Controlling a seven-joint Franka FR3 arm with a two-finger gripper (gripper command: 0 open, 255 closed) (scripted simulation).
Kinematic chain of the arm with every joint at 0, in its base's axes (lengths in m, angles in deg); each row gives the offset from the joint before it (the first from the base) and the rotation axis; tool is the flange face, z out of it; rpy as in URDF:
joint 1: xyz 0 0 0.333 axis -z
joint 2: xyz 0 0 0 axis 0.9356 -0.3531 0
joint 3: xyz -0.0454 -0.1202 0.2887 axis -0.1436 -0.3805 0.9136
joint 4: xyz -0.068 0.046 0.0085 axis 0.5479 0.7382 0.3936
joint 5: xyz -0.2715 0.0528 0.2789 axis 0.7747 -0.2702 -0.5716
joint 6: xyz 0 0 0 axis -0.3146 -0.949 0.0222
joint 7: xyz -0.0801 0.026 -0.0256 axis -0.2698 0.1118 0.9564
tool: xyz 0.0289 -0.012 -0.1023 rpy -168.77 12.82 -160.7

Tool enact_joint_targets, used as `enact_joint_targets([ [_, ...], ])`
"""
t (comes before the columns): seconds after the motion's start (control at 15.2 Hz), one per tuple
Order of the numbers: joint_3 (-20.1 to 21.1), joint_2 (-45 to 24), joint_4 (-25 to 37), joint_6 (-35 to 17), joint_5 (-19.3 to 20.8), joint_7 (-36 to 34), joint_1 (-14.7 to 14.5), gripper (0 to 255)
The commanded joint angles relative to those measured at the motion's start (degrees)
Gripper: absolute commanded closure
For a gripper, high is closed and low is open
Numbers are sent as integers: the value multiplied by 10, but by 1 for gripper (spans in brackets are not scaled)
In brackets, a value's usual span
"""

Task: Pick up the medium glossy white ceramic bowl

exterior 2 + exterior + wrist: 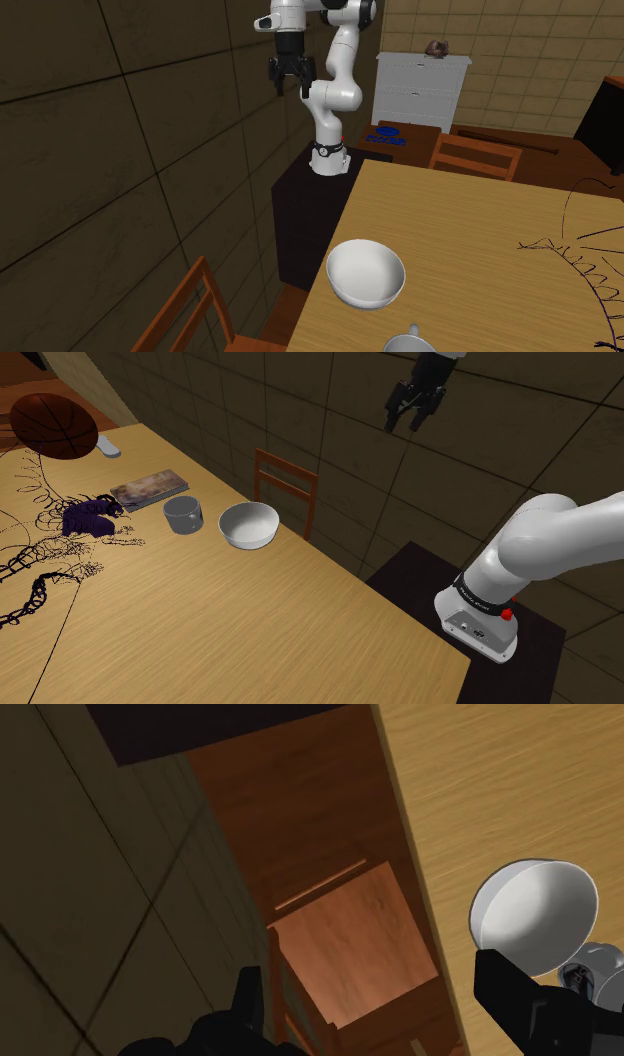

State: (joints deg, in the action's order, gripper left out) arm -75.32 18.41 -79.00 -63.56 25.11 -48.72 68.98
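A white bowl (249,525) stands upright on the wooden table (240,622) near its far edge; it also shows as the bowl (366,272) and the bowl (536,912). My black gripper (411,414) hangs high in the air beyond the table's edge, well off from the bowl and over the floor beside the wall. Seen in the second exterior view, the gripper (289,80) points down with its fingers apart. The wrist view has the gripper (385,1004) open and nothing between the fingers, the bowl lying beside one fingertip.
A grey mug (183,514) stands next to the bowl, with a flat book (148,489) and a purple object (92,515) further along. A wooden chair (284,489) sits at the table's far edge. My dark stand (480,642) is beside the table end.
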Motion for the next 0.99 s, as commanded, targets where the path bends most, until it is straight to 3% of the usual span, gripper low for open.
enact_joint_targets([
  [0.0,11,-19,-14,-37,-11,-10,-6,0],
  [0.46,48,-114,-45,-172,-44,-39,-27,0],
  [0.92,85,-241,-35,-300,-68,-66,-45,0],
])
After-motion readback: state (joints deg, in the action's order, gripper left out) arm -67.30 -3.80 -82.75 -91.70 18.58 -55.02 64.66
